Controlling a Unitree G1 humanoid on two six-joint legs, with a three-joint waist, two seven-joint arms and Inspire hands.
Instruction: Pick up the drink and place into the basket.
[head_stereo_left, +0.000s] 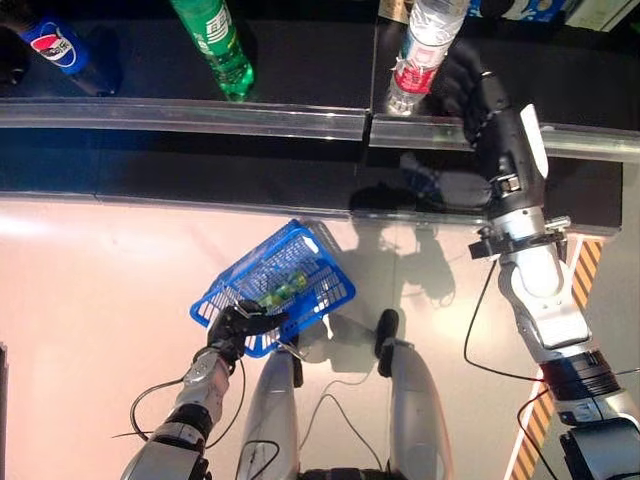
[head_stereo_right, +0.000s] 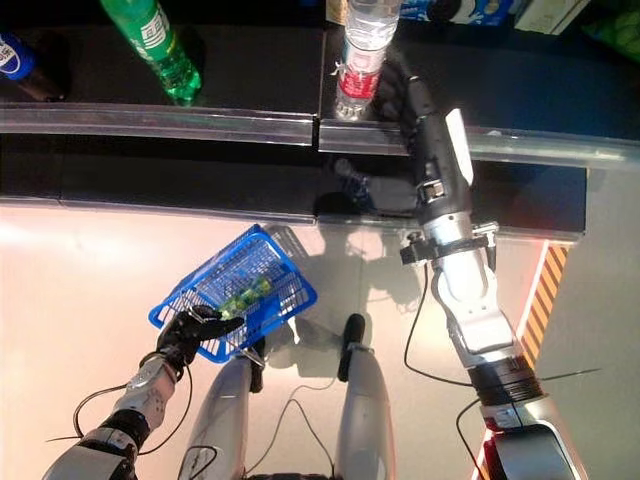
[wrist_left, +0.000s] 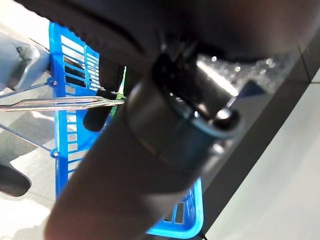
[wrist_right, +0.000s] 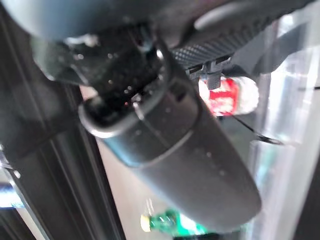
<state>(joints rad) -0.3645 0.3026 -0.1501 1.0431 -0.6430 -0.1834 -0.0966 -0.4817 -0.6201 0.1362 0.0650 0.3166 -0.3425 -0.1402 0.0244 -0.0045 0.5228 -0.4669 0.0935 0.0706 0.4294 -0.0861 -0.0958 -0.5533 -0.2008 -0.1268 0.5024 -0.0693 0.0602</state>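
A clear drink bottle with a red label (head_stereo_left: 425, 50) stands on the dark shelf, behind its metal rail. My right hand (head_stereo_left: 480, 95) is raised to the shelf just right of it, with its dark fingers close by the bottle's side. Past the straight thumb (wrist_right: 190, 150), the right wrist view shows the red label (wrist_right: 222, 95). Low over the floor, my left hand (head_stereo_left: 240, 325) is curled on the wire handle (wrist_left: 60, 103) of a blue basket (head_stereo_left: 243, 263). The basket hangs tilted, with something green (head_stereo_left: 280, 290) inside.
A green bottle (head_stereo_left: 215, 45) and a dark cola bottle with a blue label (head_stereo_left: 55, 45) stand further left on the shelf. A metal rail (head_stereo_left: 200, 117) runs along the shelf front. Yellow and black floor tape (head_stereo_left: 585, 265) lies at the right.
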